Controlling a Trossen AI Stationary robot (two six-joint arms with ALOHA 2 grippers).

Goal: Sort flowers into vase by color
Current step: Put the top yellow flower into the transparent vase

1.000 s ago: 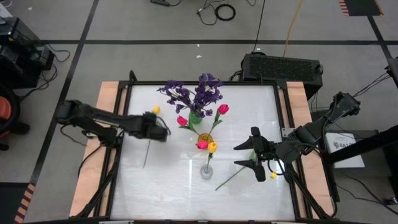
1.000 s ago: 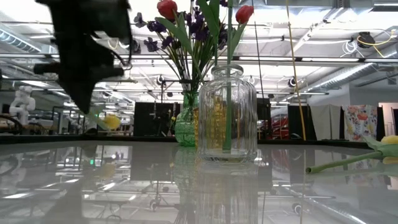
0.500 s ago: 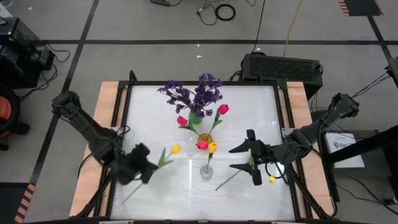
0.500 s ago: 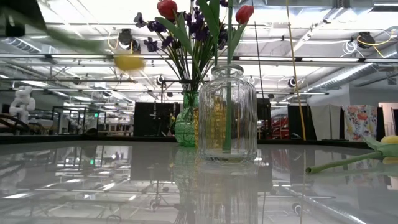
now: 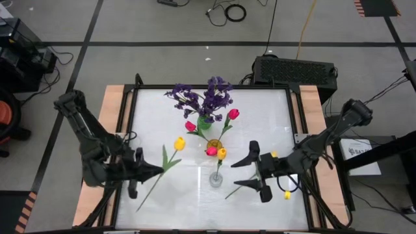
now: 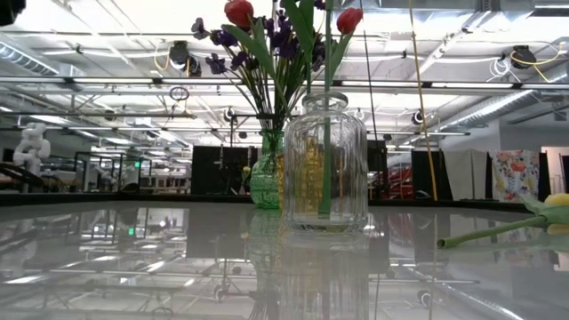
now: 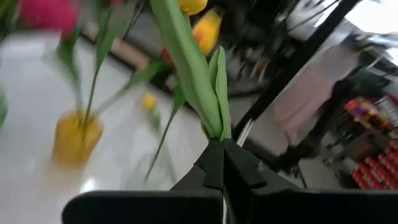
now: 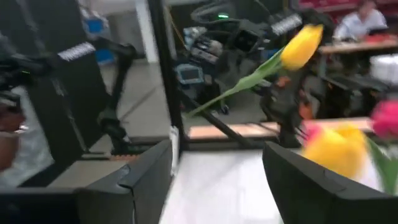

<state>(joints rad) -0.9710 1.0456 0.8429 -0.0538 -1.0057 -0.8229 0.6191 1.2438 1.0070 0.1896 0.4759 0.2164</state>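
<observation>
A yellow tulip (image 5: 179, 143), now at a slant, is being held clenched in the left tool (image 5: 158, 170), ready for the clear vase (image 5: 216, 178); the right tool (image 5: 255, 171) is being kept released.

The glossy white table (image 5: 162, 110) carries a green vase (image 5: 205, 122), amber vase (image 5: 214, 145), clear vase (image 5: 215, 179) and seemingly one loose yellow tulip (image 5: 286, 194).

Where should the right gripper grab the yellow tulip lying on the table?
Grip the tulip's bare stem mid-length, coming straight down with the open right gripper set across it. It lies flat on the table, so a side approach likely has no room. Left gripper holds another tulip.
</observation>
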